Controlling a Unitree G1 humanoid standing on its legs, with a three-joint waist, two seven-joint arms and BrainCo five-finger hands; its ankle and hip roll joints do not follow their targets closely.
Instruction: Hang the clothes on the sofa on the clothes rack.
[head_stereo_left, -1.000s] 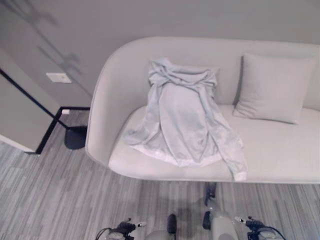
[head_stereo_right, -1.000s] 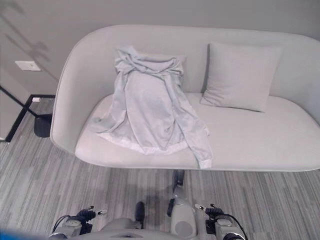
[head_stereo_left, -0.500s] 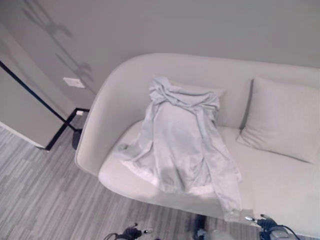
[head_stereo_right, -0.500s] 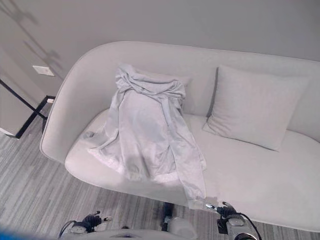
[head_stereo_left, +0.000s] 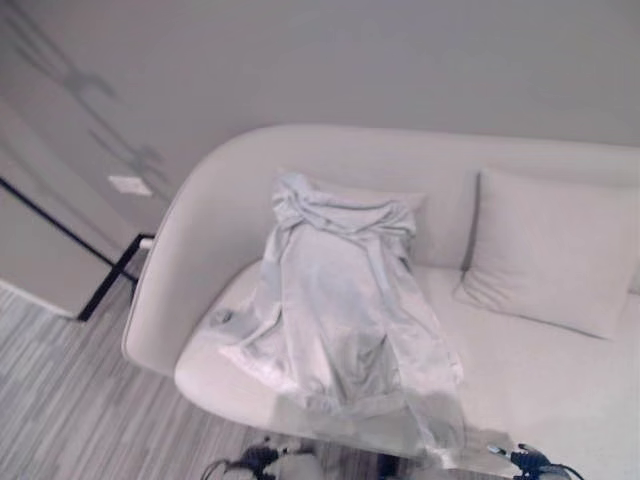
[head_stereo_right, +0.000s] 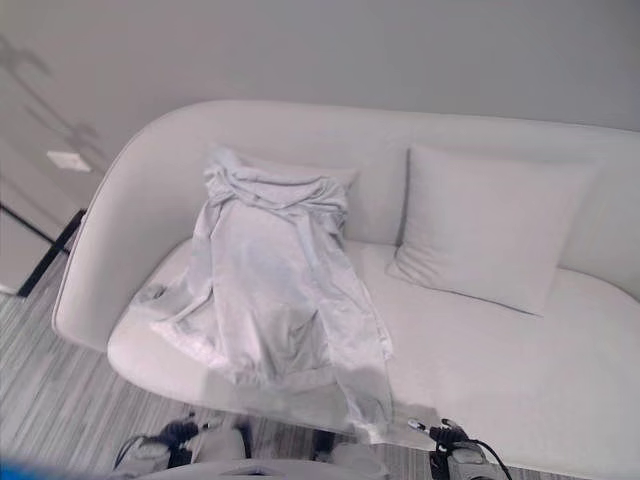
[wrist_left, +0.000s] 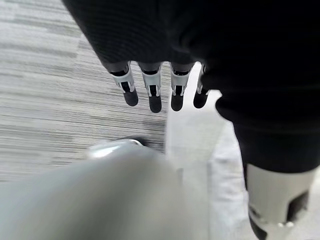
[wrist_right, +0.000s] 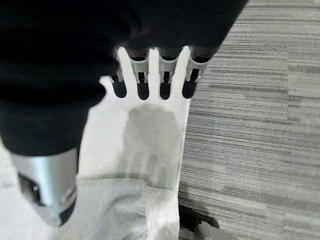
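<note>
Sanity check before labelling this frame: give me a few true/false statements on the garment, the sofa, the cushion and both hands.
1. The garment lies spread on the sofa. True.
2. The cushion lies on top of the garment. False: it leans against the backrest, to the robot's right of the garment and apart from it.
3. The left hand holds the garment. False: its fingers are straight and hold nothing.
4. The right hand is open, fingers straight. True.
5. A sleeve hangs over the sofa's front edge. True.
</note>
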